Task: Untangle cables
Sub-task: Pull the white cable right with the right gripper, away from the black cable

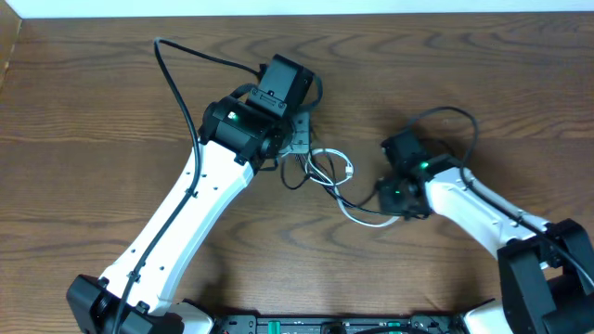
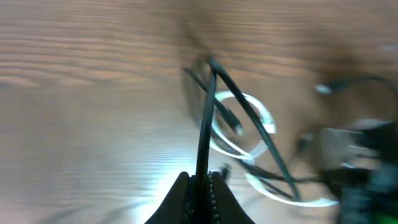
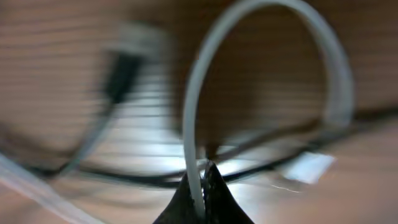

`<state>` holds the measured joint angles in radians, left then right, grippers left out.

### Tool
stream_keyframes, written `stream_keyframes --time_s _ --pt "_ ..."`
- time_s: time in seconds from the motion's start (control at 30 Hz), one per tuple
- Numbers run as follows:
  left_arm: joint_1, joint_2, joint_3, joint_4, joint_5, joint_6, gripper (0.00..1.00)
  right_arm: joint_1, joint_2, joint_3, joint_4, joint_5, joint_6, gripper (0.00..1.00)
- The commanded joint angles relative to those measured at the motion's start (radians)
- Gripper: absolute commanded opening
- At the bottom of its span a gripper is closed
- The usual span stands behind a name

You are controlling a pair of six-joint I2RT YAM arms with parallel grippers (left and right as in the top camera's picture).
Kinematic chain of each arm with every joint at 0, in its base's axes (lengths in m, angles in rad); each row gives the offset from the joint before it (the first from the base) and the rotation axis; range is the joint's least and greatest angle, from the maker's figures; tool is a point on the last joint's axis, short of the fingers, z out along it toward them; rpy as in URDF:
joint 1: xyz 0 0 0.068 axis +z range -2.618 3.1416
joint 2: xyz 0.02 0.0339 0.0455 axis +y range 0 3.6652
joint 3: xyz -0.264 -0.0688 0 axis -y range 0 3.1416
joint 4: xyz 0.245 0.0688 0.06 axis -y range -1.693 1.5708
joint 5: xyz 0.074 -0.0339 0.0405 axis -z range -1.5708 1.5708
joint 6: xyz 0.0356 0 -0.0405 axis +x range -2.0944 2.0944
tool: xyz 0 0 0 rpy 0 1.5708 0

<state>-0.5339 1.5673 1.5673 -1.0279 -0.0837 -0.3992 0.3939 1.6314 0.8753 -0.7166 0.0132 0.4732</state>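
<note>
Cables (image 1: 325, 174): one tangled lot, middle of the table (image 1: 93, 111), lying between the two arms. Left claw (image 2: 200, 180): clenched on a black cord (image 2: 205, 124), which runs taut away over the loops. Right claw (image 3: 202, 169): clenched on the white cord (image 3: 189, 93), which arches up from the pinch (wrist views blurred). Each claw grips a different strand at opposite sides of the knot, presumably so that drawing apart separates white from black.

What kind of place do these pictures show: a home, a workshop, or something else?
Probably a robotics lab or test bench. A white left arm and a right arm reach over a plain wooden table, and a small tangle of thin black and white cables lies between them.
</note>
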Motion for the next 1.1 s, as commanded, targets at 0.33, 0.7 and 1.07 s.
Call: stream_keyframes --time_s 0.33,0.7,1.07 --pt "0.066 0.002 0.006 -0.034 -0.224 -0.005 0.08 -0.35 -0.289 0.477 -0.237 0.336 -0.124 0.01" --pt "0.111 0.002 0.006 -0.045 -0.224 -0.005 0.08 -0.599 -0.377 0.734 -0.157 0.325 -0.122 0.01" --pt "0.112 0.002 0.006 -0.052 -0.225 -0.005 0.08 -0.756 -0.371 0.734 -0.074 0.351 -0.121 0.01"
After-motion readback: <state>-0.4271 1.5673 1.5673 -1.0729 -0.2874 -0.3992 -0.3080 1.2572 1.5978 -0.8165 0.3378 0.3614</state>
